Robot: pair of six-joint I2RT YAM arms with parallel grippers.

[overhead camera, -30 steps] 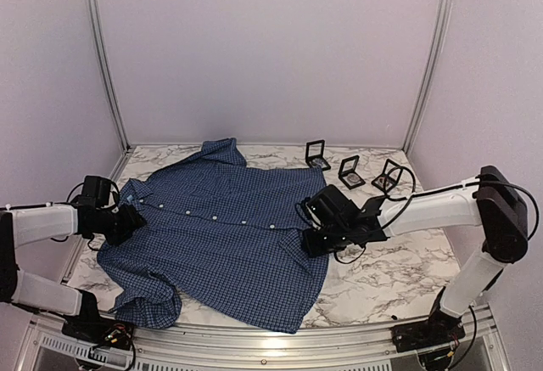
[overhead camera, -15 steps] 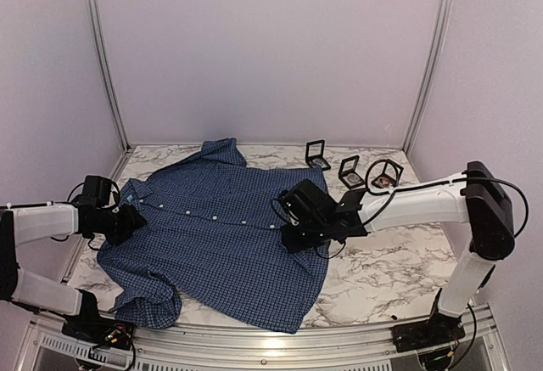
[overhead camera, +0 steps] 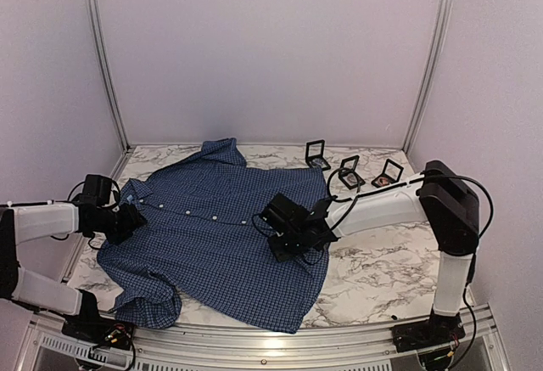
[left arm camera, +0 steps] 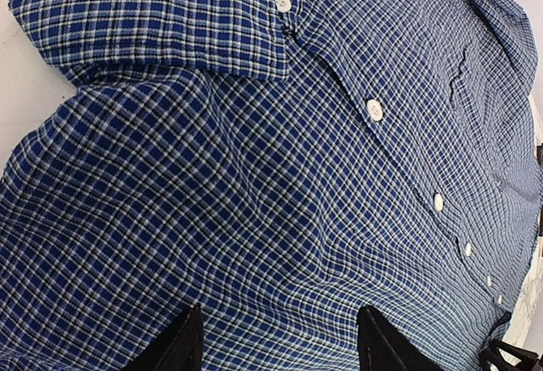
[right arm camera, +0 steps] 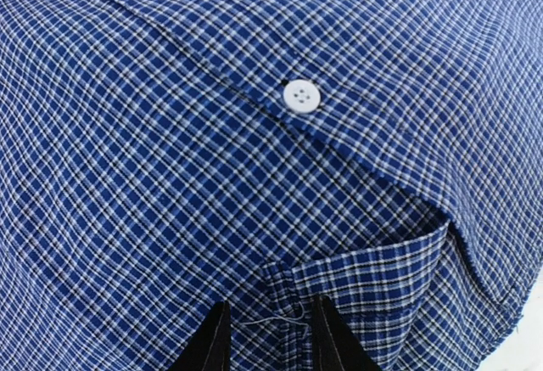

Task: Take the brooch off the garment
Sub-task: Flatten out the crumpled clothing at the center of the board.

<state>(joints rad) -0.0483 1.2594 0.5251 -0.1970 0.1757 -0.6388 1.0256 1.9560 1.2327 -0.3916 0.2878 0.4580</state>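
The garment, a dark blue checked shirt [overhead camera: 204, 244], lies spread on the marble table, collar at the left. A thin silvery brooch shows on it between my right gripper's fingertips. My left gripper [overhead camera: 125, 218] is open near the collar, its fingertips spread over the cloth [left arm camera: 254, 176] in the left wrist view [left arm camera: 280, 339]. My right gripper [overhead camera: 280, 245] is over the shirt's lower front. In the right wrist view [right arm camera: 270, 334] its jaws stand partly open over the cloth [right arm camera: 297, 299] and the brooch, beside a turned-over hem flap [right arm camera: 373, 278]. Pale buttons [right arm camera: 300, 96] run above it.
Three small black frame boxes [overhead camera: 316, 154] [overhead camera: 349, 171] [overhead camera: 389, 173] stand at the back right. The rightmost has a small reddish-brown spot, too small to identify. Bare marble [overhead camera: 382, 261] lies right of the shirt. Walls and metal posts enclose the table.
My right gripper has moved left from the shirt's right edge to over its lower front. The left arm has not moved.
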